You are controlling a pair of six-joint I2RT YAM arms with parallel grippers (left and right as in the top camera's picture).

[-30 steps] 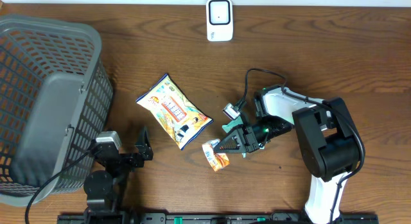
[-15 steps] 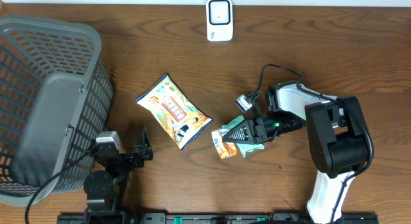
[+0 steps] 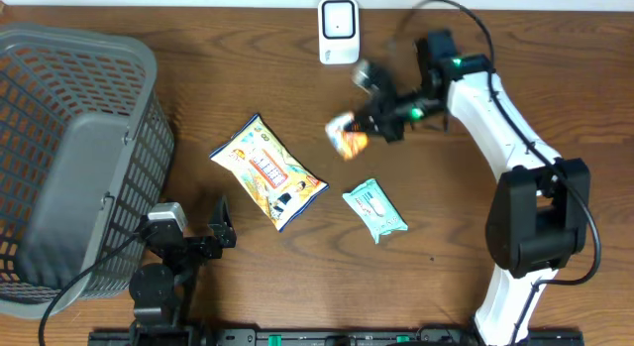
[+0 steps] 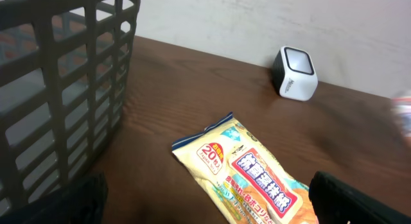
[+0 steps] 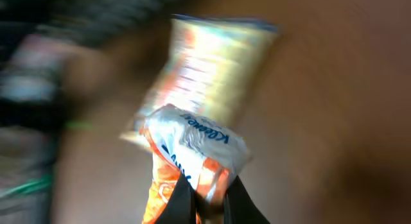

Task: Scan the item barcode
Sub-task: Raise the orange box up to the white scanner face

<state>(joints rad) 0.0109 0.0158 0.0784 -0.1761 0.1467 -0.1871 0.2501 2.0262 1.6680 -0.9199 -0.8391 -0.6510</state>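
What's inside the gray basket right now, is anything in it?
Overhead, the basket shows only its bare gray floor, with no item on it. The sloping mesh walls screen the floor's edges, and the left wrist view catches just the outer wall.

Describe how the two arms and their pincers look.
The right arm has white shells between bulky black joints, a green light near the wrist and a thin black cable looping beside it. The right pincer has dark narrow fingers. The left arm is compact and black with a silvery block; the left pincer is black too.
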